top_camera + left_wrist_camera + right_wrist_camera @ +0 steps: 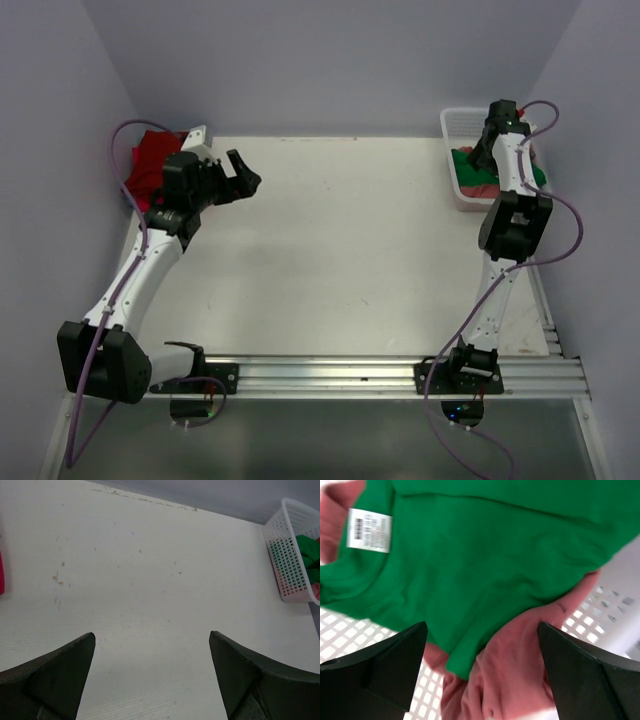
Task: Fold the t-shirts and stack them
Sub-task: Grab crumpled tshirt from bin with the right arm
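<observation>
Right wrist view — the right claw (481, 625), fingers apart — hangs just over the green t-shirt (485, 555).

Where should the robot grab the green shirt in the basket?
Pinch the green shirt at its loose edge lying over the pink shirt, coming straight down from above. That fold sits right between the open fingers of the right end effector, and the basket walls would likely block a sideways approach.
</observation>
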Robot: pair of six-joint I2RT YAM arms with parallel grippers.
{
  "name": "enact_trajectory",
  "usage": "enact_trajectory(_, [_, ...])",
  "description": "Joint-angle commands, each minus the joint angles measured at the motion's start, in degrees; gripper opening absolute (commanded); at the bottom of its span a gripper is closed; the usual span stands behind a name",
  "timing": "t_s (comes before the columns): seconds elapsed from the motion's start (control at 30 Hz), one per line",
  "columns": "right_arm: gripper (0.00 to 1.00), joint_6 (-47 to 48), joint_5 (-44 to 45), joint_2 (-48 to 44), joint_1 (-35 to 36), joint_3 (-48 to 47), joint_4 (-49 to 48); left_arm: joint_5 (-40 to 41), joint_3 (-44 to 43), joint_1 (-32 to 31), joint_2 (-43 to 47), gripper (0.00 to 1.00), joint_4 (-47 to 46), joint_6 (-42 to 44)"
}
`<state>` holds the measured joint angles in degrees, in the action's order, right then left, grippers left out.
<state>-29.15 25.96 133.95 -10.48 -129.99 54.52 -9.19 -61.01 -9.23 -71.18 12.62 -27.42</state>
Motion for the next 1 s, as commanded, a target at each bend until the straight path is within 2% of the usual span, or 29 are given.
enact_trajectory(0.0, [0.95,-1.0,-3.4,3.6,-1.3,-3.5,-1.6,-0.5,0.6,0.3,1.4,1.00,-0.1,0.1])
enact_trajectory(0.13, [0.91,-0.8,-4.6,7.5,-3.1,-5.8,-2.3,-0.8,1.3,0.3,1.2,1.00,-0.3,-0.2])
enact_trajectory(0.33, [0.91,-0.6,-0.7,9.1,-4.1,-7.0,-4.7,-1.8,2.7,0.3,1.0,1.00,-1.0,0.1])
enact_trajectory(0.43, [0.91,0.8,-1.6,7.7,-4.2,-6.1,-6.9,-3.5,2.5,0.3,0.4,1.00,-0.8,0.1])
enact_trajectory(0.47, [0.91,1.5,-3.0,5.1,-4.2,-2.1,-12.5,-4.2,2.7,0.3,0.2,1.00,-1.2,-0.2])
enact_trajectory(0.6, [0.92,3.1,-2.4,-0.6,-4.1,5.9,-18.8,-5.6,3.3,0.3,-0.5,0.99,-2.1,-1.1])
enact_trajectory(0.83, [0.98,9.8,-1.5,4.2,-4.0,-3.8,-16.6,-8.7,4.4,0.3,-2.6,0.98,-2.6,-3.1])
enact_trajectory(0.97, [0.99,11.7,-1.6,0.0,-4.0,3.8,-24.3,-10.0,5.4,0.3,-3.1,0.97,-3.3,-4.5])
